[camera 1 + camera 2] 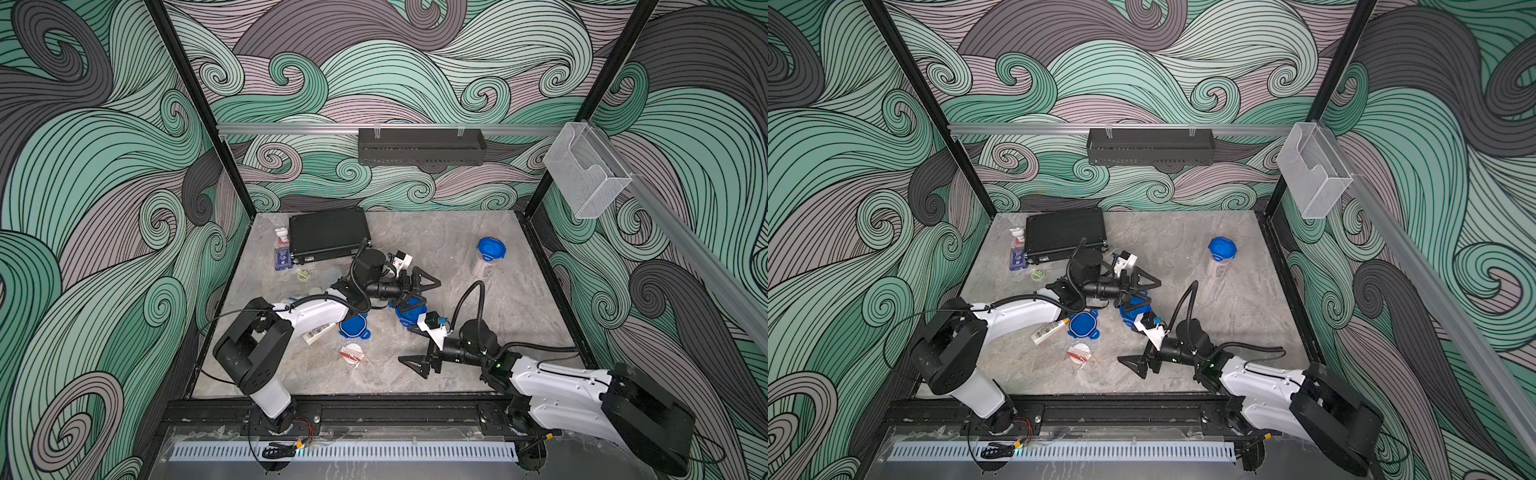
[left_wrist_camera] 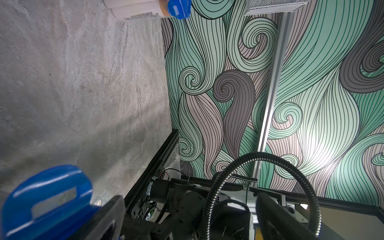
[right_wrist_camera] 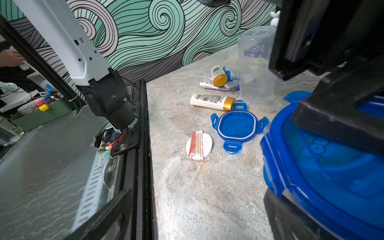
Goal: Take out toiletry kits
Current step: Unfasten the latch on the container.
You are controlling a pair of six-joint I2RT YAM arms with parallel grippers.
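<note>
Operator: Where do things stand?

Spotter: Both your end effectors are spread wide and empty. Your left end effector [image 1: 428, 293] hangs over the blue-lidded container [image 1: 409, 315] in the middle of the worktop [image 1: 436, 249]. From the right wrist view, one black finger seems to lie across its lid. Your right end effector [image 1: 409, 345] sits just beside the same container, on the near side. One kit is already out: a white bottle [image 3: 212, 101], a second bottle [image 3: 217, 74] with a toothpaste tube [image 3: 214, 85] against it, and a round packet [image 3: 198, 145]. They lie near the loose blue lid [image 1: 353, 327] and the empty clear tub [image 3: 256, 66]. Another sealed container [image 1: 490, 255] stands well apart toward the far right, with toiletries showing inside.

Operator: What could bite me?

Spotter: I'd judge the lid clips the weak point. If you pry one tab without pinning the body, the container will likely tip or skate. Your two arms are close enough here to knock each other. If you close on the lid alone, you may lift the whole container and then drop it. If you sweep low, your right finger could shove the packet or the loose lid toward the front rail [image 1: 374, 409]. What sits inside the middle container, I cannot tell.
</note>
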